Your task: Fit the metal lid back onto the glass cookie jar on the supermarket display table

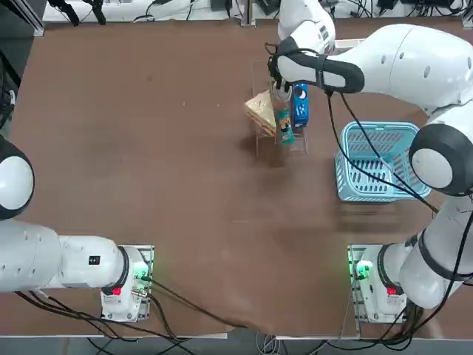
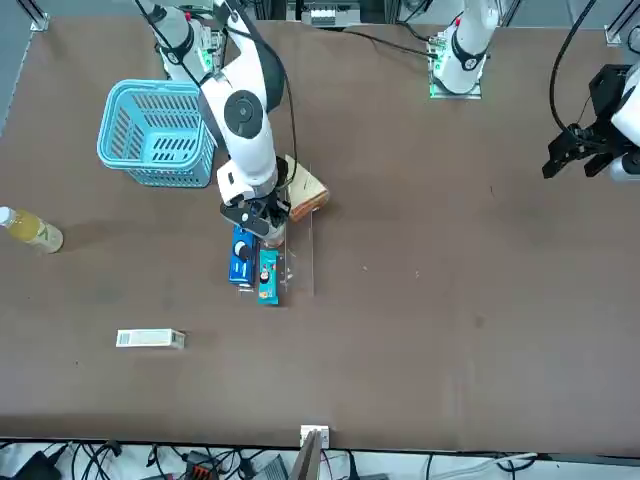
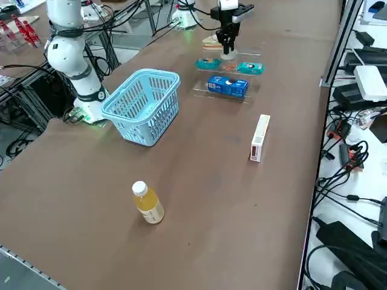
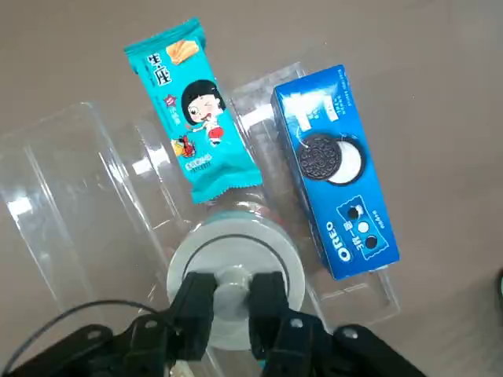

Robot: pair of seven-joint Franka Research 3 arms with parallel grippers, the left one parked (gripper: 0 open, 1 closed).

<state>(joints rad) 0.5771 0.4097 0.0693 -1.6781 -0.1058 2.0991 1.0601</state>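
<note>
Two fingers of the right hand pinch the metal lid's knob.

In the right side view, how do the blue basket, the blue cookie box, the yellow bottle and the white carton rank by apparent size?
1. Blue basket, clearly largest.
2. Yellow bottle, white carton and blue cookie box: look alike in size; the bottle is nearest the camera and the box farthest, so I leave them unranked.

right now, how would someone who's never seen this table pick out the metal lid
Start at the blue basket and go to the clear plastic tray beside it, which holds a blue cookie box and a teal snack packet. The metal lid is the pale round disc there, pinched by its centre knob in the right gripper.
</note>
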